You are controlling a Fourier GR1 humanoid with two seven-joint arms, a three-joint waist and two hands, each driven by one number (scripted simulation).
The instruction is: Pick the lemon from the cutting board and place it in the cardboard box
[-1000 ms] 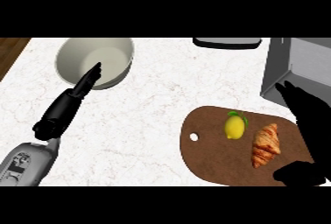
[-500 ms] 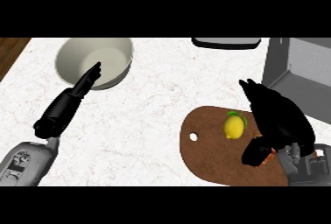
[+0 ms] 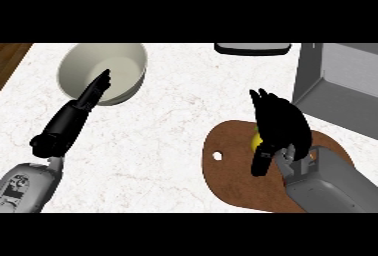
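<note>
Right hand (image 3: 280, 125) hovering over the cutting board (image 3: 236, 175), palm down, fingers stretched toward the counter's far edge and thumb hanging toward the board's middle. Covering nearly all of the lemon (image 3: 255, 141), leaving only a yellow sliver peeking out at the hand's left side; lemon lying on the board's far part, under the palm. Fingers looking mostly straight rather than wrapped round the fruit, though contact underneath being hidden and impossible to judge. Grey right forearm (image 3: 325, 185) crossing the board's near right part and hiding it.

Cutting board sitting toward the counter's (image 3: 170, 125) near right, its small hole (image 3: 218, 155) facing left. Grey box (image 3: 336, 80) standing at the counter's far right corner, just beyond the board. Dark tray-like thing (image 3: 251, 48) showing at the far edge.

Left hand (image 3: 85, 102) resting toward the counter's left, fingers straight and relaxed, holding nothing, tips reaching over the rim of the pale bowl (image 3: 125, 65) near the far left corner.
</note>
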